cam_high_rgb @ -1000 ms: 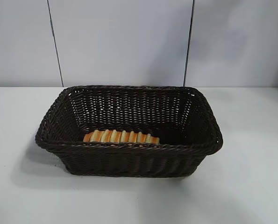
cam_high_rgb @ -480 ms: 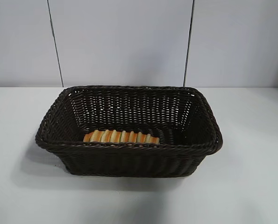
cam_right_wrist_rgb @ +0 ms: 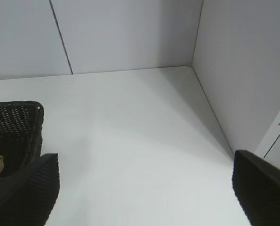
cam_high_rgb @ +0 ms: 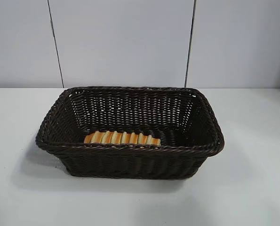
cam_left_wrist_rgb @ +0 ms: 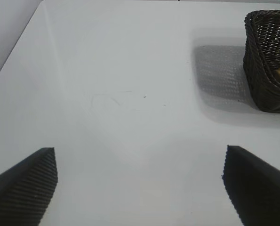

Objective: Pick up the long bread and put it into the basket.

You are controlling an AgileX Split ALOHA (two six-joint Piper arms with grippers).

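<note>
— Nearest first: left tool (cam_left_wrist_rgb: pixel 140 188) wide open over bare white surface (cam_left_wrist_rgb: pixel 130 117), gripping nothing. Right tool (cam_right_wrist_rgb: pixel 144 193) likewise spread apart and empty, parked above the surface close beside the basket's right end.

— And the long bread (cam_high_rgb: pixel 122 138)?

— Already inside the basket (cam_high_rgb: pixel 130 149), lying flat on the woven floor, tucked close behind the near wall. Long axis running left to right, parallel to the basket's long sides, sitting a bit left of centre.

— Nearer which arm?

— Hard to call from the exterior view, with neither arm in it. From both wrist views, just a sliver of loaf peeking over the rim — basket well apart from the left tool, nearer the right one.

— Looks?

— Golden-yellow, crossed by orange-brown ridges, ends tapering, lower half hidden by the braided rim. Dark brown wicker all round, open weave on the sloping sides.

— So the job?

— Seemingly finished — no reach called for.
</note>
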